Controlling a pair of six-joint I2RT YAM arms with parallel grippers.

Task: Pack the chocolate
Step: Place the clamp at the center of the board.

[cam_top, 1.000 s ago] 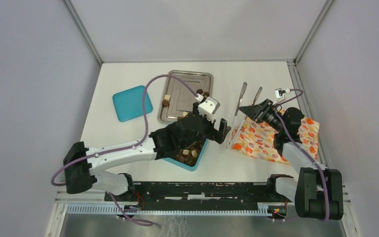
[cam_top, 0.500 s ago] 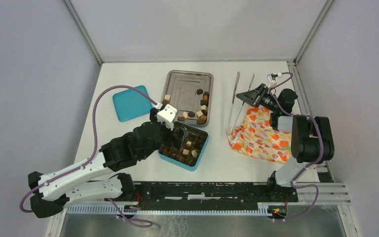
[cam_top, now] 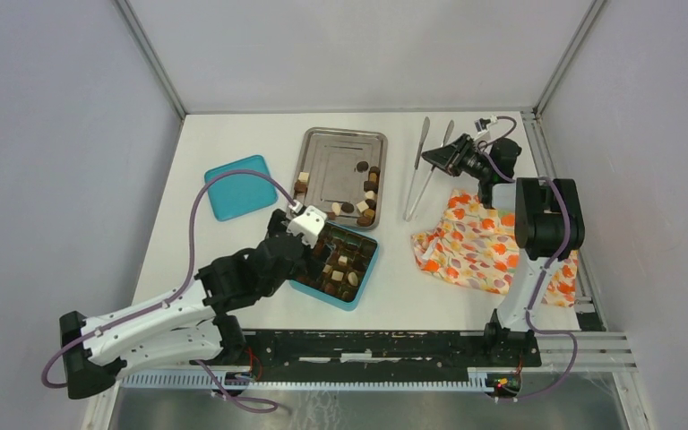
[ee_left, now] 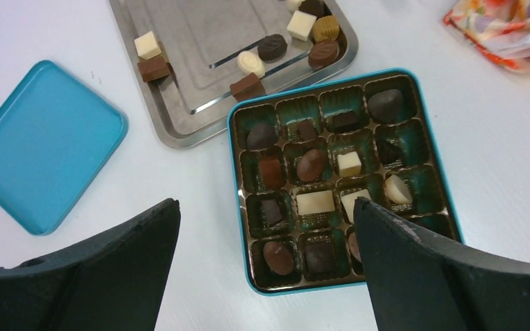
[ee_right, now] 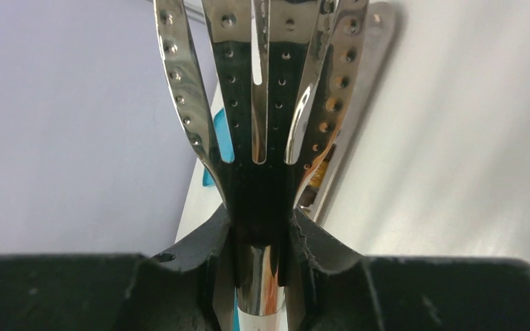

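Observation:
Several chocolates lie along the near and right sides of the steel tray (cam_top: 340,148), seen as small brown and cream pieces (ee_left: 252,63) in the left wrist view. More chocolates (ee_left: 312,164) sit in the cells of the teal box (cam_top: 359,291), whose rim (ee_left: 238,227) shows in the left wrist view. At most one cell at the box's right holds none. My left gripper (cam_top: 320,244) hangs open and empty above the box's near-left part (ee_left: 266,207). My right gripper (cam_top: 454,154) is shut on steel tongs (cam_top: 417,175) at the far right, their perforated blades (ee_right: 259,103) pointing away from the jaws (ee_right: 259,234).
The teal lid (cam_top: 240,186) lies flat left of the tray, also in the left wrist view (ee_left: 41,148). An orange floral cloth (cam_top: 484,246) lies crumpled at the right, under the right arm. Grey walls close in the table on three sides.
My left gripper has pulled back left, from right of the box to over its near-left part. My right gripper has carried the tongs off the cloth toward the far edge.

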